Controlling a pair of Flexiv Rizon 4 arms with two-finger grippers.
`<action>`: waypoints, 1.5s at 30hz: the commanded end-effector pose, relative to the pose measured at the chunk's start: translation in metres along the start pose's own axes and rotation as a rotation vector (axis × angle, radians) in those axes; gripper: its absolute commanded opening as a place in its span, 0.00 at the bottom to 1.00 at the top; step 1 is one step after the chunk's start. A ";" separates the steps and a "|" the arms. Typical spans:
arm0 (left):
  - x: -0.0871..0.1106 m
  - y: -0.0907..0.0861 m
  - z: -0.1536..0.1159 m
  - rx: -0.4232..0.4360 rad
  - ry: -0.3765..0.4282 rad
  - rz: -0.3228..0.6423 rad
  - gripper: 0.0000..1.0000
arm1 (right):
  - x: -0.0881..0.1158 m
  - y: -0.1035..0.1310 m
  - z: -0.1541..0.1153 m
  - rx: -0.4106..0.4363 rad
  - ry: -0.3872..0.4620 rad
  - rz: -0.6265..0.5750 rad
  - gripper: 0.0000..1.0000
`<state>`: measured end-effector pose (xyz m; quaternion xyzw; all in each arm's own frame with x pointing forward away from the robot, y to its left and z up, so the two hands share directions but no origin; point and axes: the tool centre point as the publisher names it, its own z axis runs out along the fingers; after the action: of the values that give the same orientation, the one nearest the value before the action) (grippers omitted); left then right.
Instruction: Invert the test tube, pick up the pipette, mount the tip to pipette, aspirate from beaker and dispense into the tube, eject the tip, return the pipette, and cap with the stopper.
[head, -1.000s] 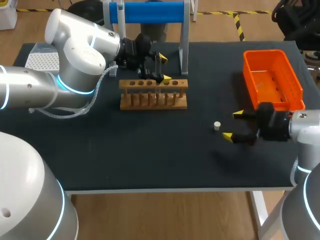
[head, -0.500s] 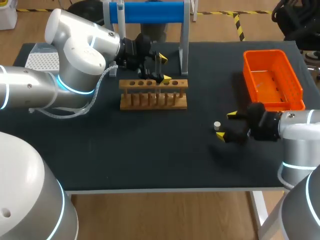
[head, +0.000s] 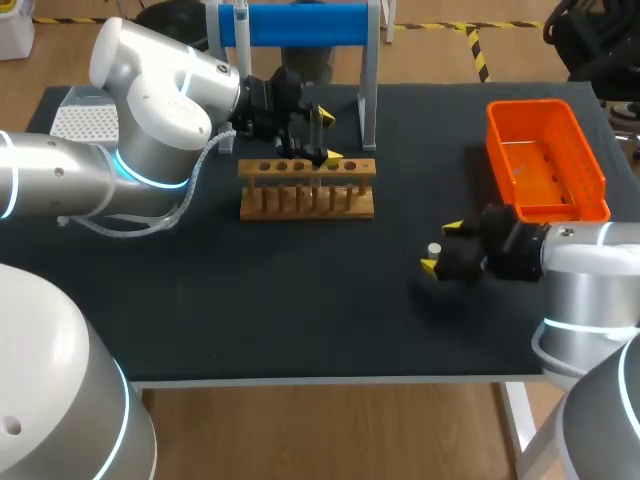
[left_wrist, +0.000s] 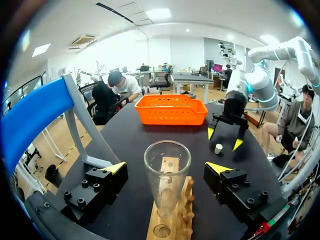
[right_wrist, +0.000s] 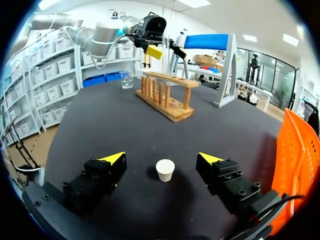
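Table (head: 300, 300): your left arm (head: 150, 110) comes in upper left, its gripper (head: 327, 137) wide open over the rack (head: 307, 190) at upper centre. The tube (left_wrist: 166, 175) stands in the rack between the fingers, neither touching it. Your right arm (head: 590, 280) is at lower right, below the basket (head: 545, 160). Its gripper (head: 441, 247) is wide open around the stopper (head: 434, 250), right of centre on the table, fingers clear of it.

The table (head: 300, 300) was black. The basket (head: 497, 150) was orange, the rack (head: 307, 188) light brown wood, the stopper (head: 434, 250) white, the test tube (left_wrist: 166, 175) clear. The stand (head: 300, 24) had a blue bar. The left gripper (head: 330, 137) and right gripper (head: 441, 247) were black with yellow tips.
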<state>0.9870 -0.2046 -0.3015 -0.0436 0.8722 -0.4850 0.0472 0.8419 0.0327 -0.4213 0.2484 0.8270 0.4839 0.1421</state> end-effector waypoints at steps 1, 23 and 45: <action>-0.001 0.000 0.000 0.001 0.003 0.001 1.00 | 0.000 -0.001 0.007 -0.002 -0.015 0.010 0.67; -0.001 0.000 0.000 0.001 0.003 0.001 1.00 | -0.002 -0.001 0.011 0.002 -0.037 0.037 0.50; -0.001 0.000 0.000 0.001 0.003 0.001 1.00 | -0.005 -0.003 0.011 0.003 -0.047 0.048 0.45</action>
<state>0.9870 -0.2046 -0.3015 -0.0436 0.8722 -0.4850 0.0472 0.8511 0.0361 -0.4286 0.2796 0.8182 0.4799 0.1482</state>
